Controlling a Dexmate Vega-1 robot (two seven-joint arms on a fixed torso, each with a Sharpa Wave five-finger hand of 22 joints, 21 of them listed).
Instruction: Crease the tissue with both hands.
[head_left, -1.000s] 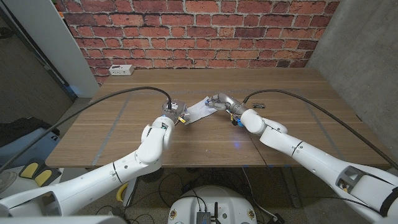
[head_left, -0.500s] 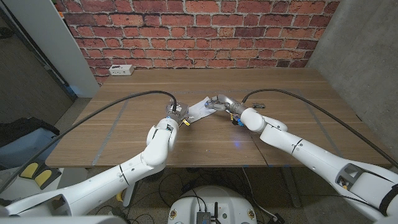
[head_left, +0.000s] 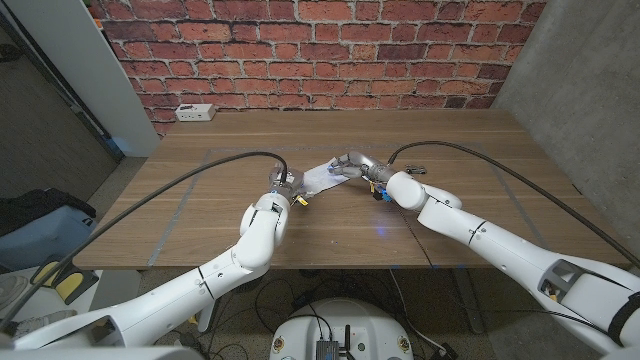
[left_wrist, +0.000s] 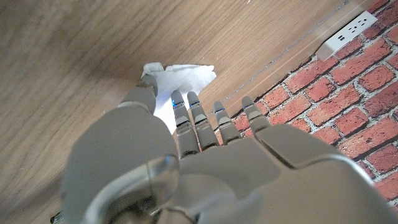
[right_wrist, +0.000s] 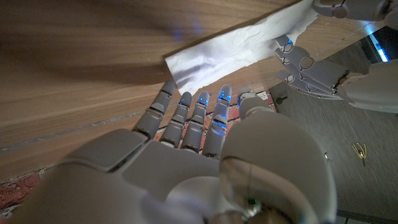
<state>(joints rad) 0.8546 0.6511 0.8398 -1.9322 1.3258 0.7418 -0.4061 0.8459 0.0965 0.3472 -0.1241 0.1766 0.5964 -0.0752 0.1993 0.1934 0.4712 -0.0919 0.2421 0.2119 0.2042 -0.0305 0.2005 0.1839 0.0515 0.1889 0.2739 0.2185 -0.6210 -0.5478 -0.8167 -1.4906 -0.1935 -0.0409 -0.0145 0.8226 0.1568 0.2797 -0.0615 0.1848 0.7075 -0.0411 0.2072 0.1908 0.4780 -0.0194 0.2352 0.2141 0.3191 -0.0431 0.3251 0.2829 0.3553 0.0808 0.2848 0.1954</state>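
A: Looking down from the head camera, the tissue (head_left: 322, 177) lies near the middle of the wooden table (head_left: 450, 140), a white strip running slantwise, with a hand at each end.

B: And the left hand (head_left: 285, 184) sits at the strip's near left end. Its wrist camera shows the fingers (left_wrist: 196, 118) side by side and reaching onto the tissue (left_wrist: 176, 84), with the thumb alongside the paper's edge. A pinch or just a press? I cannot tell from these angles.

A: Over on the other side, the right hand (head_left: 352, 165) meets the far right end. From its own wrist camera the fingers (right_wrist: 202, 118) lie close together, pointing at the tissue (right_wrist: 239, 50), fingertips right at the paper's near edge. Whether it holds the paper, I cannot tell either.

B: That same wrist camera catches the left hand (right_wrist: 311, 68) too, at the other end of the strip, touching the paper.

A: The tissue looks rumpled along its length rather than smooth, and it rests on the wood between the two hands.

B: Further back, a white power strip (head_left: 194, 113) lies at the far left of the table, just below the brick wall (head_left: 320, 50), well apart from the hands. Black cables (head_left: 215, 165) arc over the tabletop toward each wrist.
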